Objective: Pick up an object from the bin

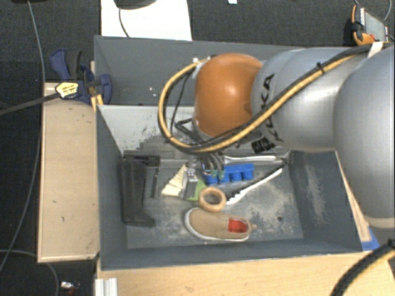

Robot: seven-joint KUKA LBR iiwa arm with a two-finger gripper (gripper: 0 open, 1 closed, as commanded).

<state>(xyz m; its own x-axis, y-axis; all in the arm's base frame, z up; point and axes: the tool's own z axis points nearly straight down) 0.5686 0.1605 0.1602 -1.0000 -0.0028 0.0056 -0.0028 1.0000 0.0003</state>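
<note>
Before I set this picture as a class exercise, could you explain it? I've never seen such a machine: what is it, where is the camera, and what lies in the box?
The big silver shape is a robot arm, reaching in from the right; the orange dome and cables are parts of it. One camera looks down from above, slightly sideways. Its hand hangs low over a grey metal bin of small things: a tape ring, blue blocks, a white utensil, a black oblong thing and a beige oval piece with a red patch. I cannot tell whether it holds anything.
</note>
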